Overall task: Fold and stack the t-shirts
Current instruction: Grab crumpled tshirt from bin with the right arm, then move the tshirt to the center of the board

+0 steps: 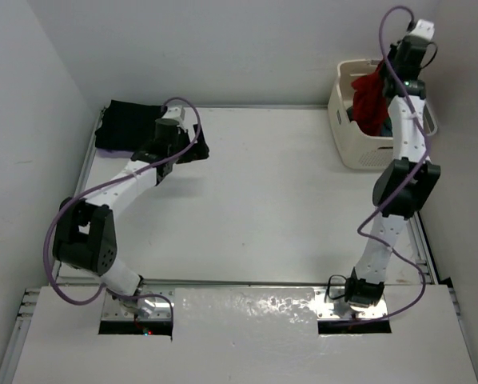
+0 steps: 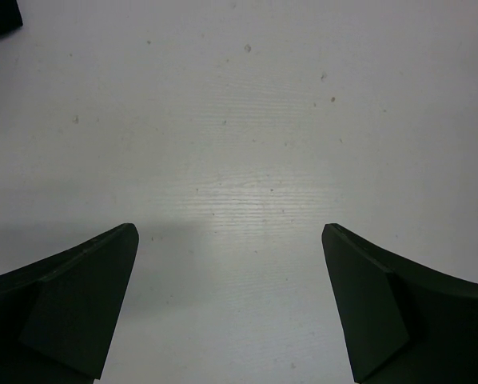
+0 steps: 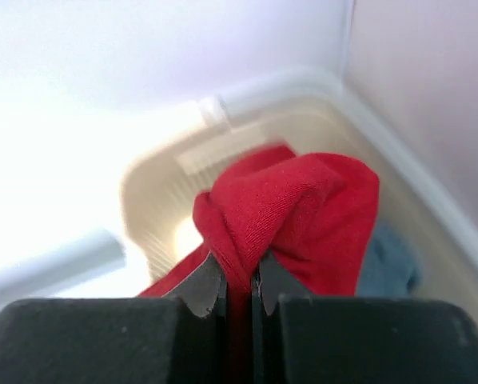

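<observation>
Cream basket point(image 3: 159, 192) behind, red t-shirt point(image 3: 295, 208) tight between right jaws.

A basket point(image 1: 357, 154) stands at the surface's point(image 1: 263, 200) two o'clock corner. A flat t-shirt point(image 1: 123, 124) lies at ten o'clock, with the left claw point(image 2: 231, 232) by its three o'clock edge. Above the basket, the right claw point(image 3: 239, 276) pinches a hanging t-shirt point(image 3: 295, 208). A third t-shirt point(image 3: 387, 260) lies inside.

red t-shirt point(image 3: 303, 216), teal t-shirt point(image 3: 389, 264), black t-shirt point(image 1: 123, 124), cream basket point(image 1: 363, 154), white table point(image 1: 263, 200)
</observation>
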### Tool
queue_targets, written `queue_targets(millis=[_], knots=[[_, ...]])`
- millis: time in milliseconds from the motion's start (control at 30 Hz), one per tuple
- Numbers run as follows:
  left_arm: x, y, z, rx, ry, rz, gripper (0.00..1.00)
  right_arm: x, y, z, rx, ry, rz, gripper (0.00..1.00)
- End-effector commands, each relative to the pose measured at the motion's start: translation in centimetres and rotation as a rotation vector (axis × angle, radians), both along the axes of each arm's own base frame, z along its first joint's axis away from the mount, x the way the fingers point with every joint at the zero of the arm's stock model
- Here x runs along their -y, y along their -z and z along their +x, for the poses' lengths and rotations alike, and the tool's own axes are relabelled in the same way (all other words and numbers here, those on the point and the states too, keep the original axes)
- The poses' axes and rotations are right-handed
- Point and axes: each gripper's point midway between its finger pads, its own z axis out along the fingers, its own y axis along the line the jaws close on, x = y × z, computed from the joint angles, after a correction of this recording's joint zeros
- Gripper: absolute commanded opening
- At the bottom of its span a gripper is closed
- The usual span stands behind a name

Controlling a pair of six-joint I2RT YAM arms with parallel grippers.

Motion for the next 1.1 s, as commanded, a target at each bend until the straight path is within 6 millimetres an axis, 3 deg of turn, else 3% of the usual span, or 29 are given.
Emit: queue_targets(millis=[0,167,300,367,467,533,567,600,633,667,700,733,767,800,833,867,900,933,1000,1033,1067], knots=[[0.2,-4.1,-0.2,0.121,0.016,-0.040,1.00,-2.4,-17.1,-3.3,0.372,-0.103,-0.077,0.00],[0.3,-4.9,-0.9,0.140,0.022,-0.065,1.00,-6.8,-23.1,-5.8,0.501,-0.299,-0.022,0.00],[0.1,-6.6,-1.9,0.174,0.017,-0.084,1.00,-12.8,-29.0,-9.3,0.669,-0.584,0.087,0.00],[-0.4,-7.5,-2.6,0.193,-0.008,-0.095,1.00,-17.3,-31.5,-12.3,0.715,-0.791,0.173,0.00],[-1.5,-8.4,-3.9,0.202,-0.071,-0.118,1.00,-24.5,-32.8,-16.8,0.707,-1.063,0.234,0.00],[-1.8,-8.1,-4.9,0.175,-0.103,-0.142,1.00,-27.8,-31.9,-18.6,0.659,-1.165,0.230,0.00],[-2.3,-8.7,-5.5,0.186,-0.127,-0.151,1.00,-29.4,-29.5,-18.3,0.589,-1.185,0.272,0.00],[-2.6,-8.7,-5.9,0.178,-0.153,-0.160,1.00,-30.9,-29.7,-20.2,0.588,-1.215,0.272,0.00],[-3.0,-8.1,-6.5,0.158,-0.193,-0.184,1.00,-31.2,-28.4,-20.3,0.566,-1.216,0.272,0.00],[-4.0,-8.4,-7.3,0.165,-0.244,-0.180,1.00,-31.3,-24.1,-19.0,0.474,-1.188,0.329,0.00],[-4.7,-7.7,-8.0,0.145,-0.280,-0.177,1.00,-31.0,-23.4,-20.0,0.469,-1.167,0.311,0.00],[-5.3,-7.0,-8.9,0.111,-0.330,-0.189,1.00,-30.5,-21.0,-19.4,0.427,-1.129,0.307,0.00],[-6.2,-7.6,-9.6,0.132,-0.376,-0.188,1.00,-30.1,-15.1,-18.6,0.294,-1.072,0.346,0.10],[-6.7,-7.2,-10.2,0.121,-0.403,-0.184,1.00,-28.8,-12.5,-17.8,0.237,-0.963,0.343,0.24],[-7.5,-7.2,-11.1,0.112,-0.443,-0.184,1.00,-27.8,-6.7,-18.4,0.083,-0.898,0.326,0.39],[-7.7,-7.1,-11.5,0.106,-0.451,-0.179,1.00,-25.0,-3.7,-17.7,0.020,-0.731,0.273,0.71],[-7.9,-6.7,-11.9,0.091,-0.459,-0.173,1.00,-23.9,-2.0,-18.5,-0.019,-0.675,0.236,0.82],[-8.1,-5.9,-12.6,0.058,-0.467,-0.161,1.00,-23.1,2.3,-19.7,-0.120,-0.628,0.239,0.95],[-8.2,-4.6,-13.4,0.019,-0.467,-0.147,1.00,-21.0,5.0,-21.0,-0.186,-0.523,0.190,0.99],[-8.2,-3.7,-13.9,-0.012,-0.473,-0.142,1.00,-20.6,5.3,-22.2,-0.193,-0.511,0.182,0.99],[-8.0,-2.9,-14.2,-0.038,-0.466,-0.147,1.00,-20.6,8.0,-23.8,-0.252,-0.504,0.190,0.99]])
